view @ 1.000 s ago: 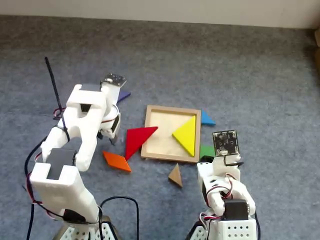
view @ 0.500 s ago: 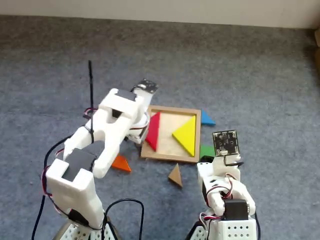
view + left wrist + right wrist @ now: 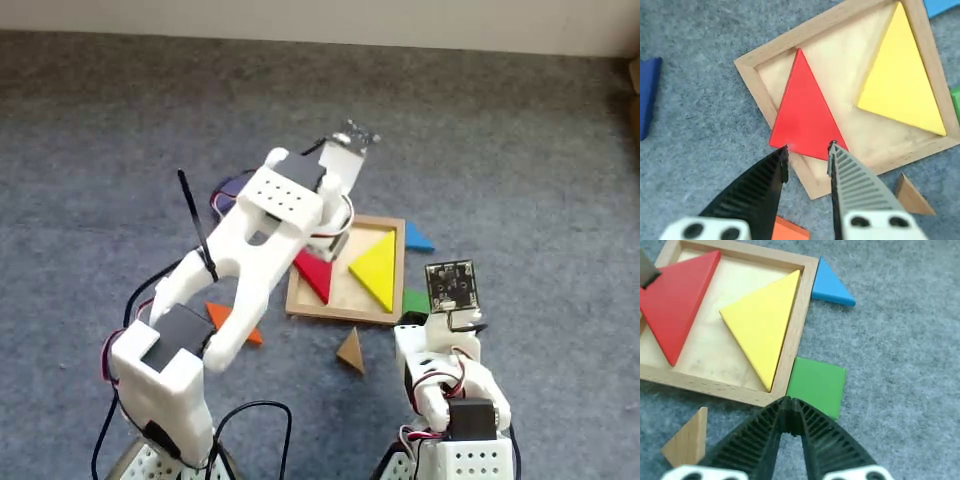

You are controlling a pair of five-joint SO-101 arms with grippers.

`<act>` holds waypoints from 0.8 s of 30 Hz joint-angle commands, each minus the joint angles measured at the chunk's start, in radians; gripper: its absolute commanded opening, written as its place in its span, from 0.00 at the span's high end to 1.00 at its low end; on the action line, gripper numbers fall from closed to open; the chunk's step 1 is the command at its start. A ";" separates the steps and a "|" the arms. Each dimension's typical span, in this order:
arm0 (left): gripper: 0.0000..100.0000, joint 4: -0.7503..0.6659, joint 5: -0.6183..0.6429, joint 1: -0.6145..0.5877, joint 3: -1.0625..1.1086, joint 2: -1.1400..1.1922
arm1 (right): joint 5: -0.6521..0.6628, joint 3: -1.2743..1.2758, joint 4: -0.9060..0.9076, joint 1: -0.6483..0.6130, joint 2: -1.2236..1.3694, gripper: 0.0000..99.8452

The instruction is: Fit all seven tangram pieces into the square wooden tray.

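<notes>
The square wooden tray (image 3: 340, 310) lies on the carpet (image 3: 520, 150). The left large triangle (image 3: 316, 275) lies in its left part, and the right large triangle (image 3: 375, 265) lies along its right rim. The far small triangle (image 3: 416, 239) sits just outside the tray's far right corner. The square piece (image 3: 413, 300) sits beside the near right corner. The near small triangle (image 3: 350, 350) lies before the tray, apart from it.

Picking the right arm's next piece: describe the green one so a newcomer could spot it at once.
Find the square wooden tray on the grey carpet. Just outside its rim on the yellow triangle's side, ahead of the shut right gripper, lies the green piece. It is square; the blue piece and the plain wooden piece nearby are triangles.
</notes>
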 commanded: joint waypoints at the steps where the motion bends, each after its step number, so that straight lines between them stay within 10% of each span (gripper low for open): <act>1: 0.86 -0.008 0.012 -0.035 -0.044 -0.005 | 0.011 0.094 0.005 0.012 -0.010 0.98; 12: 0.86 -0.351 0.075 -0.124 0.116 -0.007 | 0.011 0.094 0.005 0.012 -0.010 0.98; 24: 0.86 -0.417 0.025 -0.136 0.062 0.140 | 0.011 0.094 0.005 0.012 -0.010 0.98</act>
